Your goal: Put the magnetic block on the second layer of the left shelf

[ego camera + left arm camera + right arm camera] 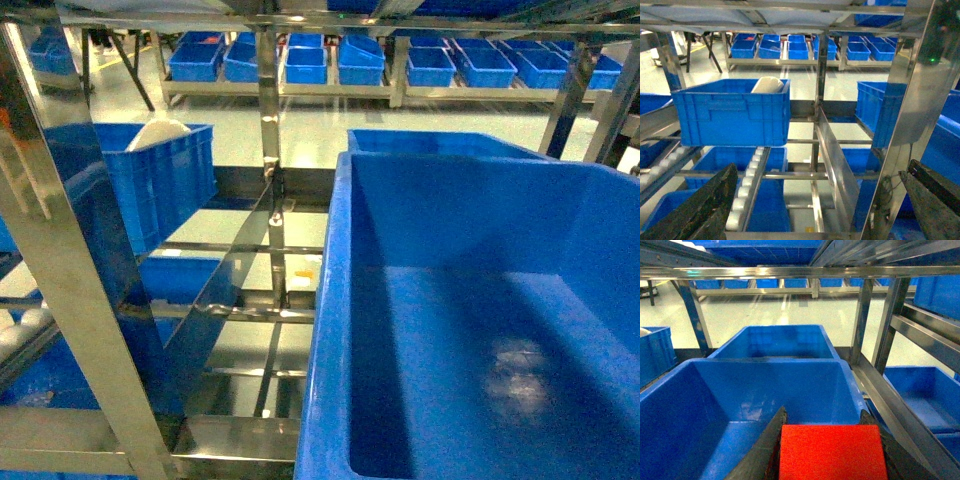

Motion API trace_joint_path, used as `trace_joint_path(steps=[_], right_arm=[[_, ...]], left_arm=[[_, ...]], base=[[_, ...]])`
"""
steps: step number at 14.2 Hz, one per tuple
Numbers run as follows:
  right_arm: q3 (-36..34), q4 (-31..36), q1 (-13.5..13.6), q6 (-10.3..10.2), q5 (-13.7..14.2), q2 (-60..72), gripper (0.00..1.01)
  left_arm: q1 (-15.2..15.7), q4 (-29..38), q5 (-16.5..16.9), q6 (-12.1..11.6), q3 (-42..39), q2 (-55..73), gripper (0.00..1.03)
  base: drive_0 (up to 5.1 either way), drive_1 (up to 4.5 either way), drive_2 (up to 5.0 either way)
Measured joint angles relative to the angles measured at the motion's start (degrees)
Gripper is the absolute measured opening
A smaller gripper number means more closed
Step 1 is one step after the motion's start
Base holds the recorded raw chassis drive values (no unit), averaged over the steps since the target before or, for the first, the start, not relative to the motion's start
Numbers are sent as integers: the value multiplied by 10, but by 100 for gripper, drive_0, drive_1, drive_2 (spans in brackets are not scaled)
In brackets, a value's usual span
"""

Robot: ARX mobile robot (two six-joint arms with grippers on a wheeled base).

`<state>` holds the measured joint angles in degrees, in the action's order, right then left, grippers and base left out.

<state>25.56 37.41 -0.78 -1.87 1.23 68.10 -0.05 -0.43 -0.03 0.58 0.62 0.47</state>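
- The right gripper [830,450] has its jaws clamped on the magnetic block [831,451]; the red cube sits squarely between the two dark fingers [762,450], low in the right wrist view.
- The block hangs over a large blue crate [740,405] on the right side of the rack, with a second blue crate [775,340] just behind it. The head view shows no gripper and no block.
- The left gripper [820,210] has its jaws spread wide apart, holding nothing, and points into the left bay of the stainless-steel rack [822,100].
- The left shelf second layer [752,175] appears to be the tier with the white roller rail and steel cross bars; a blue crate with a pale object in it [732,112] stands at the back of the same tier, and more crates lie below.
- Risk: the block is on the wrong side, so a release now would likely drop it into the right-hand crate.
- Risk: the carry to the left must pass the upright post and the slanted steel divider [235,270]; a clipped post could knock the cube loose.
- Risk: the target tier looks like open rails with gaps; a small cube set there may roll or slip through to the crates below.
- Risk: whether a handover is needed I cannot tell; it would add another chance of a drop.
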Motion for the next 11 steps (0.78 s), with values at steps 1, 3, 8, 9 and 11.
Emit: trace_joint_path(steps=[1, 3, 8, 9, 11], right_arm=[[0, -1, 0, 0, 0, 0, 34], [0, -1, 0, -1, 1, 0, 34], [-55, -75, 58, -31, -17, -49, 34], [-55, -78, 70, -43, -14, -49, 34], [-33, -71, 84, -78, -5, -7, 34]], left_arm=[[0, 3, 0, 0, 0, 0, 98], [0, 2, 0, 0, 0, 0, 98], [0, 2, 0, 0, 0, 0, 98], [0, 2, 0, 0, 0, 0, 98], [0, 2, 0, 0, 0, 0, 98]], base=[[0, 0, 0], [0, 0, 0], [0, 0, 0], [0, 0, 0], [0, 0, 0]])
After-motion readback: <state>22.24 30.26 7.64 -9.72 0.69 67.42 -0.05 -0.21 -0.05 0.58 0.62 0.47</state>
